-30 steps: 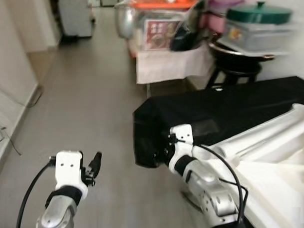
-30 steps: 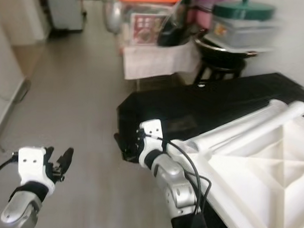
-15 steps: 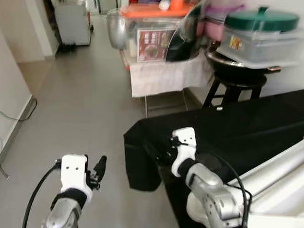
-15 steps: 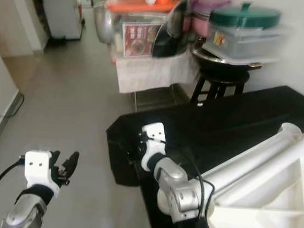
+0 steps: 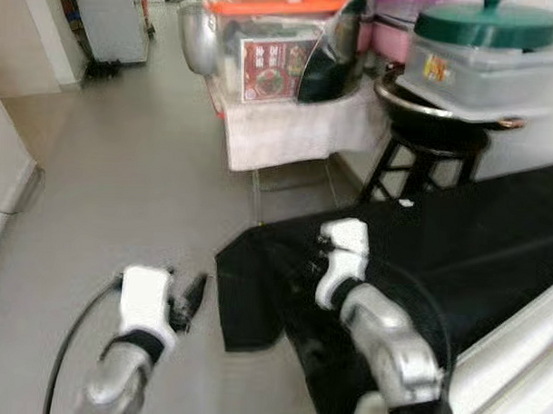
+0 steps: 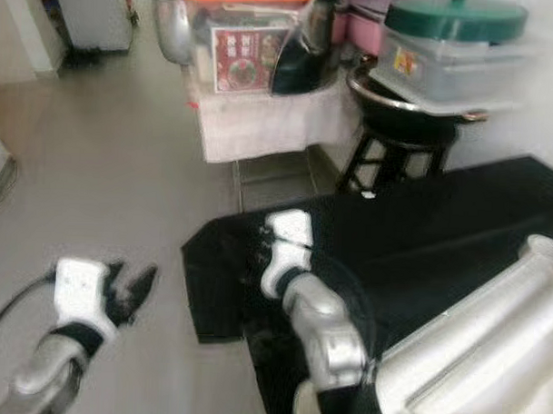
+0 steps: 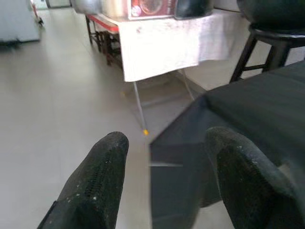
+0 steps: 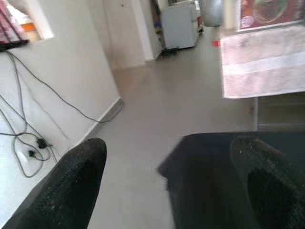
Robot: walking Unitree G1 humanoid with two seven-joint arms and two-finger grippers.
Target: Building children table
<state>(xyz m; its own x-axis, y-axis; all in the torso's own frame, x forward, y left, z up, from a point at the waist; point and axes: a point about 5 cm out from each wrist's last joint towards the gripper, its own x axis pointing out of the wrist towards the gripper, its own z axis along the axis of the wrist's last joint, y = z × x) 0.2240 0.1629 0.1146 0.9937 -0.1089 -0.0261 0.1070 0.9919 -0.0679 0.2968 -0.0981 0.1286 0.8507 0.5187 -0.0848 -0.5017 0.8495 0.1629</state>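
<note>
Table parts first: I see white plastic table pieces [image 6: 490,333] at the lower right of my head views, lying on the black cloth [image 5: 475,241] near my right arm. They are blurred, so I read only thick, pale, rounded bars that look like legs or a frame.

Starting at the claws: my left gripper [image 5: 193,295] is held above table height over the bare floor [image 5: 123,183], just beside the hanging corner of the black cloth. In the left wrist view its two black fingers [image 7: 95,186] stand well apart with nothing between them. My right gripper [image 8: 167,186] is raised over the near edge of the cloth, and the right wrist view shows its fingers [image 8: 62,186] spread wide and empty, pointing across the cloth edge toward the wall and its trailing cables [image 8: 33,133].

Further out stands a black stool [image 5: 424,149] carrying a wide pan and a clear container with a green lid [image 5: 487,24]. To its left is a small stand draped in white cloth [image 5: 288,126], stacked with pots and a box with an orange lid.

My judgement is that assembly is hardly advanced, or is paused: neither claw holds a part, and the white pieces lie apart from both. I would need to turn toward them and take hold before any joining.
</note>
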